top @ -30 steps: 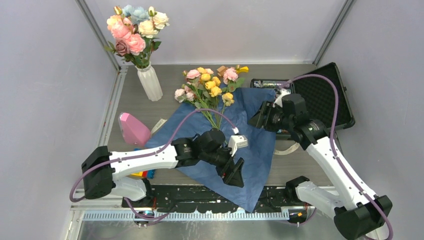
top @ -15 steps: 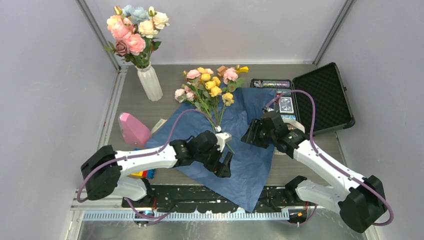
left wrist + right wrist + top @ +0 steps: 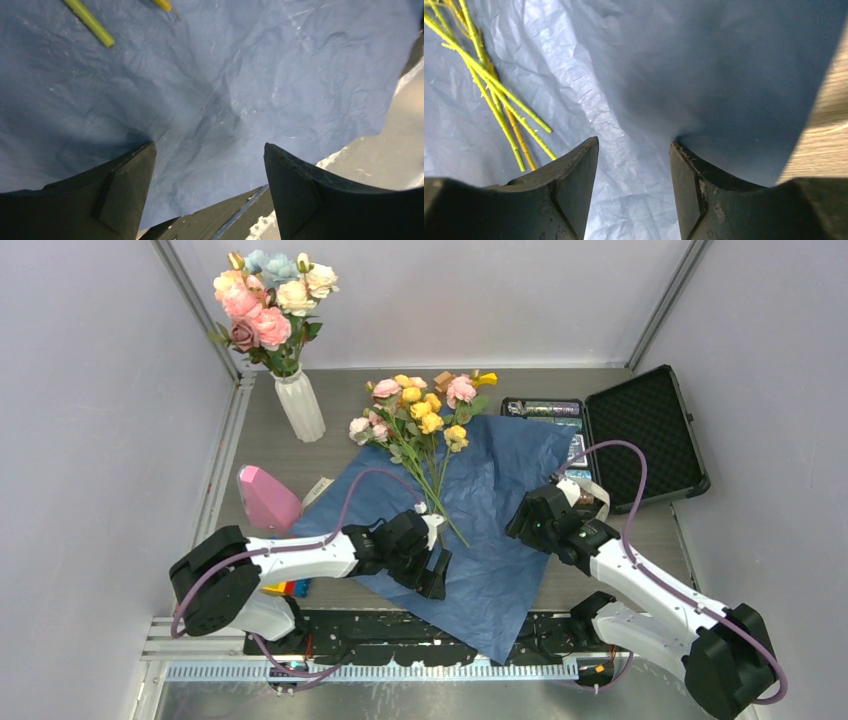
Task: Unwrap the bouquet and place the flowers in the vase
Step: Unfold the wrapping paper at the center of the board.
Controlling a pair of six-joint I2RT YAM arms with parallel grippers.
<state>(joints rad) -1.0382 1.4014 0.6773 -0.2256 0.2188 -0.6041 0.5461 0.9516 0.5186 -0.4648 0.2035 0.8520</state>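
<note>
The bouquet's crinkled blue paper wrap [image 3: 500, 500] lies spread flat on the table. The flowers [image 3: 420, 415], yellow and pink roses, rest on its far edge with their green stems [image 3: 440, 490] pointing towards me. The white ribbed vase [image 3: 300, 405] stands at the back left and holds bigger pink, white and blue blooms. My left gripper [image 3: 435, 575] hangs open just over the paper [image 3: 225, 90], near the stem ends [image 3: 92, 22]. My right gripper [image 3: 525, 520] is open over the right part of the paper [image 3: 589, 75], with the stems [image 3: 499, 100] to its left. Neither holds anything.
A pink cone-shaped block [image 3: 265, 498] stands left of the paper. An open black case [image 3: 640, 430] lies at the back right, with a cream ribbon [image 3: 592, 490] in front of it. Small coloured items [image 3: 285, 588] sit under the left arm.
My left gripper has come down and a little to the left, over the paper. The right arm has come down and nearer, from the case's edge to the paper's right side.
</note>
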